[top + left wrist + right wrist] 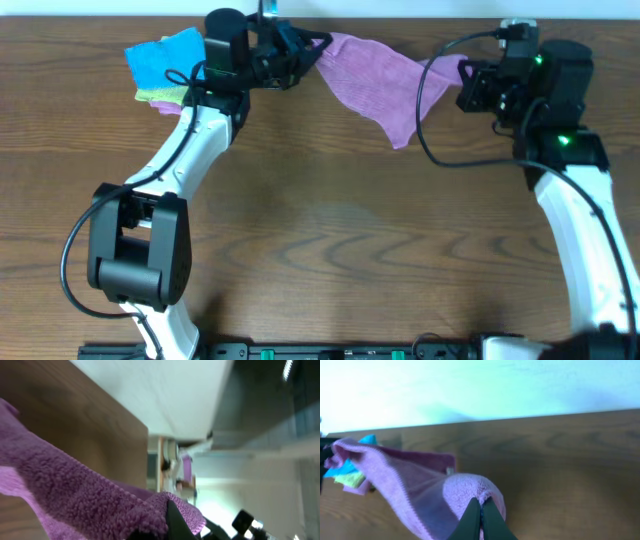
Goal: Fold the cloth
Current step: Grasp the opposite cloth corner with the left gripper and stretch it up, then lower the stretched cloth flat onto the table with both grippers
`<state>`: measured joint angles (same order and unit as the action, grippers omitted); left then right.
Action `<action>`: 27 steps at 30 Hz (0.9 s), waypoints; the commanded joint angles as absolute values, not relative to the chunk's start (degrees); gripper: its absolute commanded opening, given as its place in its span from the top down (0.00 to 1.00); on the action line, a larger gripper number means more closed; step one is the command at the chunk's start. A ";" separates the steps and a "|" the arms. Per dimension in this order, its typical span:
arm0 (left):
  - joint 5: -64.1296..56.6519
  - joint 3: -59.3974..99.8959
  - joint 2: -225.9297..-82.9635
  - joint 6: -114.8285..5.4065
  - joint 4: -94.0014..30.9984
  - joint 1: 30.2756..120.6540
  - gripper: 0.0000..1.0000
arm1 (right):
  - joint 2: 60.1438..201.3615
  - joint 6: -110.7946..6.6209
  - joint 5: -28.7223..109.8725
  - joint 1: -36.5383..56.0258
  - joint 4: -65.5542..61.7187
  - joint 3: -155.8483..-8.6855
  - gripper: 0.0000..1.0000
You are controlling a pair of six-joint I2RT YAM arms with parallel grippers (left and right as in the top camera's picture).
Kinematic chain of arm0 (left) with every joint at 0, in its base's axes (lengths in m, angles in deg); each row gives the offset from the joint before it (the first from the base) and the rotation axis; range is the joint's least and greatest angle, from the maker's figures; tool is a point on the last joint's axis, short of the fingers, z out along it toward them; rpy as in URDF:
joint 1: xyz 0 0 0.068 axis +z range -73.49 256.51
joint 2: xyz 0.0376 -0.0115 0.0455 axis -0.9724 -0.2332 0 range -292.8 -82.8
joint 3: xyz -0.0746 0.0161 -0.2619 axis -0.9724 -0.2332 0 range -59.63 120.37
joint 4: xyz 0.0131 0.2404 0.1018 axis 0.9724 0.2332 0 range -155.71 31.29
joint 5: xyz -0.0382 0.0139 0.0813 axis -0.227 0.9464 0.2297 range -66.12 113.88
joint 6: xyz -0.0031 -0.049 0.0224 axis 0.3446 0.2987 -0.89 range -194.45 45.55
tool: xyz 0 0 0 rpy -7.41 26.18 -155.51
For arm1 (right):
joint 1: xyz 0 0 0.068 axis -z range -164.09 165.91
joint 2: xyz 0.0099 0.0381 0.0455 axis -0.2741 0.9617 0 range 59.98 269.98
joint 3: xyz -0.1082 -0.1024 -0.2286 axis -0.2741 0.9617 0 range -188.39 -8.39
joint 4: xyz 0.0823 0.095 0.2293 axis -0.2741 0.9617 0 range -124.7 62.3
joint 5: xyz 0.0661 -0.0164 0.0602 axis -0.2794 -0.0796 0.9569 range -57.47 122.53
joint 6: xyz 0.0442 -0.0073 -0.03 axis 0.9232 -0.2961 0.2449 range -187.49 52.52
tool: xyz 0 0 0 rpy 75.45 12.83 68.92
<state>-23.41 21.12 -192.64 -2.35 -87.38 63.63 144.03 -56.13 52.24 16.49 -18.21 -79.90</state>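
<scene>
Wood table (pixel 330 230), 12 o'clock edge: cloth (pixel 375 80) hangs stretched between tools; left tool (pixel 316 46) clenched on its 9 o'clock corner, right tool (pixel 464 82) on the 3 o'clock corner.

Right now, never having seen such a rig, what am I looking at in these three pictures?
Two white robot arms work at a wooden table. One picture looks down from overhead; the other two come from cameras on each wrist. A lilac cloth is stretched between the arms: the left fingers pinch one end, the right fingers the other, so it seems lifted rather than lying flat. Beside the left arm lie a blue cloth and a green cloth under it.
</scene>
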 commanded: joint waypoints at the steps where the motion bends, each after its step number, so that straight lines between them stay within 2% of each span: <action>1: -16.81 22.87 -191.68 -4.39 -86.61 64.96 0.95 | 148.47 -54.25 52.39 16.20 -21.64 -80.00 0.98; 7: -11.08 24.80 -191.92 -6.68 -86.55 66.10 0.94 | 154.46 -51.30 51.80 16.27 -28.92 -81.75 0.98; 17: -18.34 26.06 -191.92 -15.38 -77.35 68.35 0.94 | 156.21 -52.22 51.82 16.51 -26.95 -87.22 0.98; 27: -13.01 26.09 -192.47 -15.75 -78.07 69.42 0.95 | 159.94 -53.42 48.63 17.75 -27.50 -92.81 0.99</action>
<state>-17.18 24.84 -192.64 -14.35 -77.65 68.26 157.60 -52.63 52.35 16.49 -27.81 -89.91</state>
